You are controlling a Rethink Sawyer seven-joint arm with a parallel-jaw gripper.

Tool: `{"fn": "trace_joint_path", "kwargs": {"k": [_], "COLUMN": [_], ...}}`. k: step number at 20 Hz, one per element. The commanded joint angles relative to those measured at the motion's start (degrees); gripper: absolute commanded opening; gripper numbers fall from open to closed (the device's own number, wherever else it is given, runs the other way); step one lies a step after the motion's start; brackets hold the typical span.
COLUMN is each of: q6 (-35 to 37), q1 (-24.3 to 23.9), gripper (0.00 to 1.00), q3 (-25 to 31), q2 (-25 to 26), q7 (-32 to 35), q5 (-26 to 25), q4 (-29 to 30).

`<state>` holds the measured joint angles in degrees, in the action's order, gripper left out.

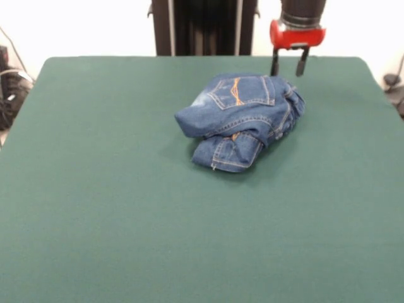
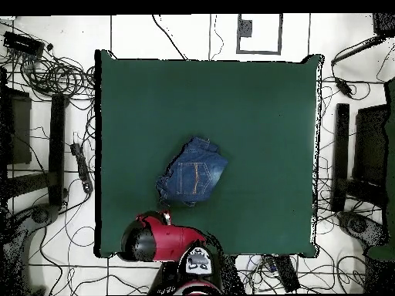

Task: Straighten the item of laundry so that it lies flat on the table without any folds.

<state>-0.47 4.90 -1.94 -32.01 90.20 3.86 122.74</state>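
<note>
The item of laundry (image 1: 243,118) is a small pair of blue denim jeans with orange stitching, bunched into a folded heap with a back pocket facing up. It lies on the dark green table (image 1: 113,202), right of centre toward the far edge. In the overhead view the jeans (image 2: 194,179) sit below the table's (image 2: 262,116) middle. My gripper (image 1: 289,63) hangs just beyond the heap's far right corner, open and holding nothing, its two dark fingers pointing down. From overhead only the red arm head (image 2: 150,239) shows, at the table's edge below the jeans.
Cables and dark equipment (image 2: 54,123) lie on the floor around the table. A black post (image 1: 202,28) stands behind the far edge. Green surface stretches wide to the left and front of the jeans.
</note>
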Motion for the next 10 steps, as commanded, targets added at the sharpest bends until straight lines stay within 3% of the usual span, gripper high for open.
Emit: {"fn": "trace_joint_path", "kwargs": {"k": [1, 10], "q6": [-0.4, 4.8], "q1": [1.7, 2.9], "gripper": [1.0, 1.0], "q3": [0.9, -0.2], "q2": [2.0, 1.4], "q7": [14.8, 13.8], "q5": [6.2, 9.5], "q4": [-5.7, -8.9]}}
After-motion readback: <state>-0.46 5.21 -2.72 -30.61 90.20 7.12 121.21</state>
